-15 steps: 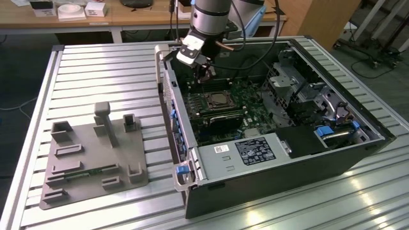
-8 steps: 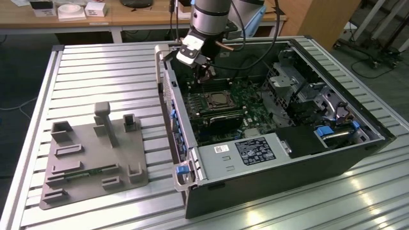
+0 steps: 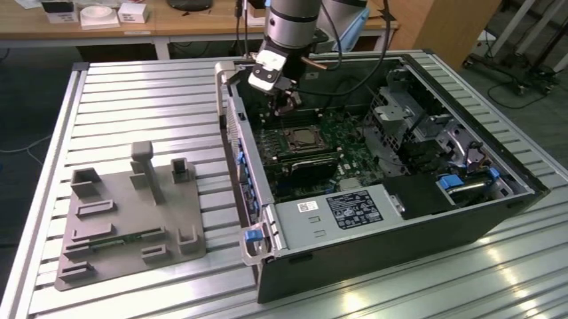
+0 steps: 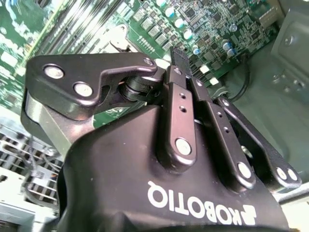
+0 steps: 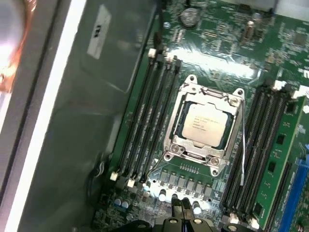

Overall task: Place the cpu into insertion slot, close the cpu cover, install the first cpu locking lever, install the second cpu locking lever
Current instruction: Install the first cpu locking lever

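The cpu (image 5: 204, 125), a small square chip with a silvery top, lies flat in the insertion slot (image 5: 190, 154) on the green motherboard (image 5: 217, 38). The cpu cover (image 5: 176, 121), a thin metal frame, lies down around the chip. A thin lever wire (image 5: 243, 145) runs along one side of the socket. My gripper (image 5: 181, 207) hovers beyond one end of the socket, fingertips together with nothing between them. In the exterior view the gripper (image 3: 286, 106) hangs inside the open case, up and to the left of the cpu (image 3: 304, 137). The second wrist view shows the gripper (image 4: 179, 54) closed over the board.
Long black memory slots (image 5: 145, 121) flank the socket on both sides. The case wall (image 3: 233, 133) rises at the exterior view's left, a drive cage (image 3: 408, 113) at its right, and a labelled power supply box (image 3: 342, 209) lies nearer. A grey fixture plate (image 3: 124, 212) sits on the table.
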Controlling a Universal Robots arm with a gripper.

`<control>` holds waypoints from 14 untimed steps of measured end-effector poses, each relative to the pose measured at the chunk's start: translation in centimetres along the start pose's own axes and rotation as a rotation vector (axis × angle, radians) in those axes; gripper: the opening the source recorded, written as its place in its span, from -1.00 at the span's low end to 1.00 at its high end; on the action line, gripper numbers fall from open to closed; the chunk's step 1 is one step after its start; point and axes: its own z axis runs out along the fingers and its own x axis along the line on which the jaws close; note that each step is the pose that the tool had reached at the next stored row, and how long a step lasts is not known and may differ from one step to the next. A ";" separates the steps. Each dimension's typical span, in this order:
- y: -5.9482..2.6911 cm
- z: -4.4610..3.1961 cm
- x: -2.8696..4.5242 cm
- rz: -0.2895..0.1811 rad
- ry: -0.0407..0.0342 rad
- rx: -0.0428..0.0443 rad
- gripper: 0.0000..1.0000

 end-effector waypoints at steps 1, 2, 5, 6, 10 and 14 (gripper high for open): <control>0.00 0.00 0.00 -0.019 -0.0004 0.0006 -0.79; 0.00 0.00 0.00 -0.037 -0.0008 0.0010 -0.79; 0.00 0.01 0.00 -0.091 -0.0020 0.0024 -0.79; 0.00 0.01 0.00 -0.109 -0.0023 0.0029 -0.79; 0.00 0.01 0.00 -0.183 -0.0039 0.0049 -0.79; 0.00 0.01 0.00 -0.255 -0.0055 0.0067 -0.79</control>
